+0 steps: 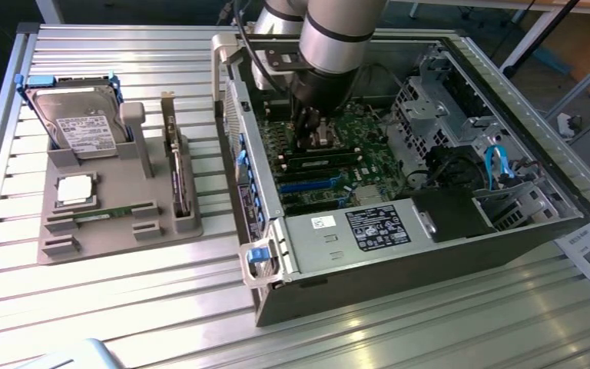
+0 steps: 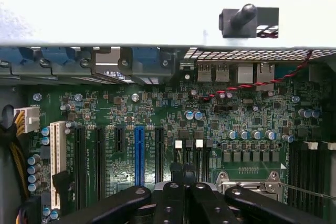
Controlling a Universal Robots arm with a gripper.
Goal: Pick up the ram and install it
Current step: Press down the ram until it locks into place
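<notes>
Ext view first: I see the arm reaching down into the open PC case [image 1: 521,231], gripper [image 1: 313,137] low over the green motherboard [image 1: 362,165], near the memory slots. The ram I can't pick out for sure; a thin green strip lies in the front groove of the grey holder tray [image 1: 120,231] on the ext view's left, but it's too small to call. Tray is matte grey plastic w/ blocky ribs; it carries a hard drive [image 1: 74,115] standing tilted, a square silver CPU [image 1: 76,190] lying flat, and a dark card [image 1: 175,165] standing on edge. Table [image 1: 101,307] is ribbed aluminium, shiny w/ glare. Arm body hides the board behind it.

Wrist view: black fingers [image 2: 170,198] are clenched together, glossy metal links w/ round pivots, cut off by the frame edge. I can't tell whether anything sits between the tips. Beyond them the board shows black slots, one blue slot [image 2: 139,153], a white slot [image 2: 56,156] and a twisted red-black wire [image 2: 252,85].
</notes>
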